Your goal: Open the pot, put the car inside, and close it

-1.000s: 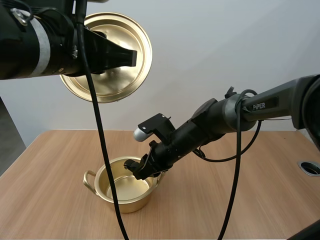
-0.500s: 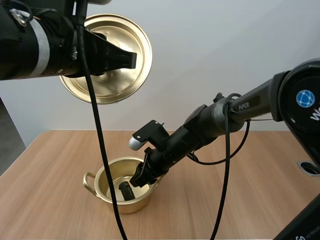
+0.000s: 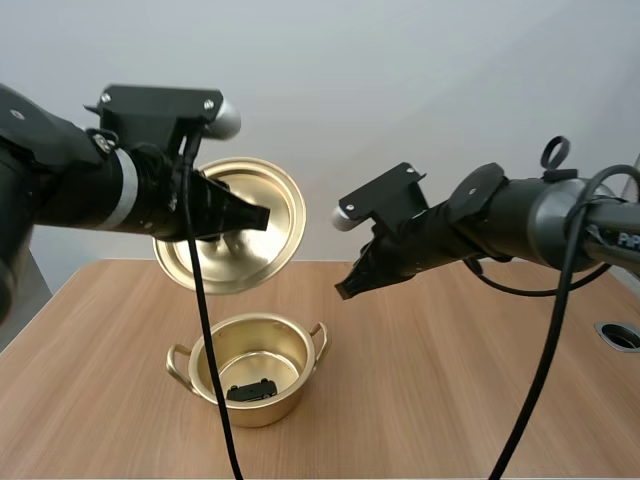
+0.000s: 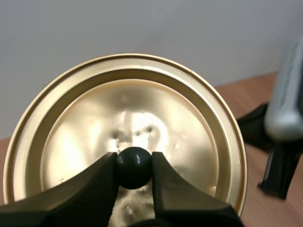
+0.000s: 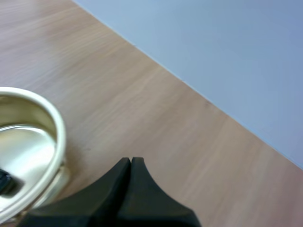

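Note:
An open gold pot [image 3: 250, 369] stands on the wooden table, and a small black car [image 3: 251, 389] lies on its bottom. The gold lid [image 3: 232, 225] hangs tilted in the air above the pot's back left. My left gripper [image 3: 258, 217] is shut on the lid's black knob [image 4: 134, 166], its two fingers pinching the ball. My right gripper [image 3: 347, 290] is shut on nothing, raised to the right of the pot, its fingers lying together as one dark wedge [image 5: 130, 163]. The pot's rim [image 5: 56, 124] shows beside that wedge, with a bit of the car [image 5: 4, 181] inside.
A round grommet hole [image 3: 620, 335] sits in the table [image 3: 450, 400] at the far right. My right arm [image 4: 284, 123] stands beside the lid in the left wrist view.
My right gripper has left the car in the pot, shut, and pulled up and to the right. The left arm has brought the lid lower, closer over the pot.

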